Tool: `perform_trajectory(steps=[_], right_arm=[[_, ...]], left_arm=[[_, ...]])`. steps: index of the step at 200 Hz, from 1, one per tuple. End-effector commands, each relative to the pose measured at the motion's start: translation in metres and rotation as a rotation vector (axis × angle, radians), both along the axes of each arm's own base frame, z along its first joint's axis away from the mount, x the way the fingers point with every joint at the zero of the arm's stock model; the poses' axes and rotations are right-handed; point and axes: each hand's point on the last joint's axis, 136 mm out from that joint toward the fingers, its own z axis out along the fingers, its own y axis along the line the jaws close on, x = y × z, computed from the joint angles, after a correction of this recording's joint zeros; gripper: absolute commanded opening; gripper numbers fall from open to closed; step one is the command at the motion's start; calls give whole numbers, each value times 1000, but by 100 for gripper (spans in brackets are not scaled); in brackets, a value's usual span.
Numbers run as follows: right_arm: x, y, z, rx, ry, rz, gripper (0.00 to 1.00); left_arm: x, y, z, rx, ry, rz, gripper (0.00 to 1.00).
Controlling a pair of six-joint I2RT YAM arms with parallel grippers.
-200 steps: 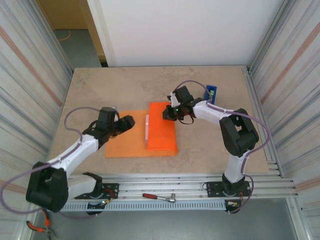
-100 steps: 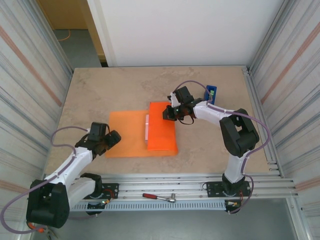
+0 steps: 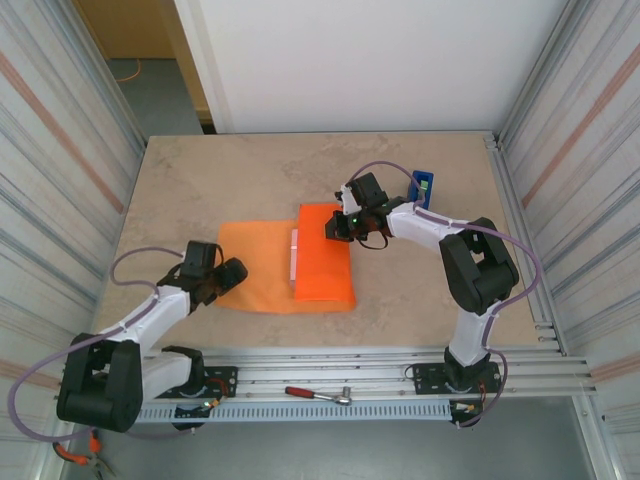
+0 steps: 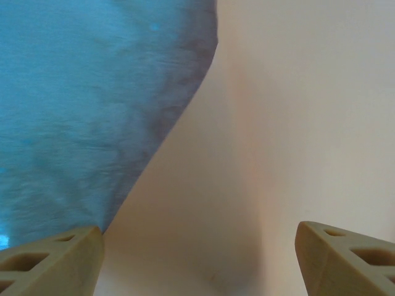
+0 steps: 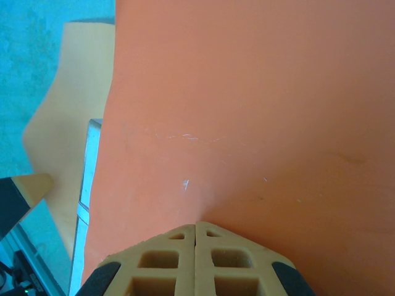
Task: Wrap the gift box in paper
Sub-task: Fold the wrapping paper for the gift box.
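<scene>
The box point(image 3: 293, 256) sits mid-table and is almost wholly covered. Only a pale strip of its left side shows beside the folded right flap point(image 3: 325, 262) of the paper point(image 3: 256, 268), and the rest of the paper lies flat on the table point(image 3: 250, 170) to the box's left. The paper is judged thin, light and limp, and apt to crease, tear or slide on the smooth top. The soundest hold is a shallow pinch on its free left edge, near a corner. The box is judged light and stiff, and likely to shift if the paper is tugged. The right gripper point(image 3: 334, 228), fingers point(image 5: 179, 246) closed together on nothing, rests its tips on the flap atop the box. The left gripper point(image 3: 236, 272) is at the paper's left edge, fingers point(image 4: 49, 259) spread wide with nothing clamped between them. A blue dispenser point(image 3: 423, 186) stands well apart at far right.
</scene>
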Motion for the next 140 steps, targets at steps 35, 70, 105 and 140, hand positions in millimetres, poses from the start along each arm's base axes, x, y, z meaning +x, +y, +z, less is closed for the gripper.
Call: perform_trajectory(steps=[35, 70, 105, 140], right_arm=[[-23, -28, -54, -159, 127, -23, 0], [-23, -28, -56, -162, 132, -24, 0], [-24, -29, -59, -165, 135, -23, 0], [-25, -29, -60, -164, 138, -21, 0]], left_arm=[[35, -37, 38, -85, -240, -181, 83], [56, -39, 46, -47, -256, -230, 84], [74, -44, 49, -47, -277, -266, 84], [94, -36, 48, -32, -269, -265, 84]])
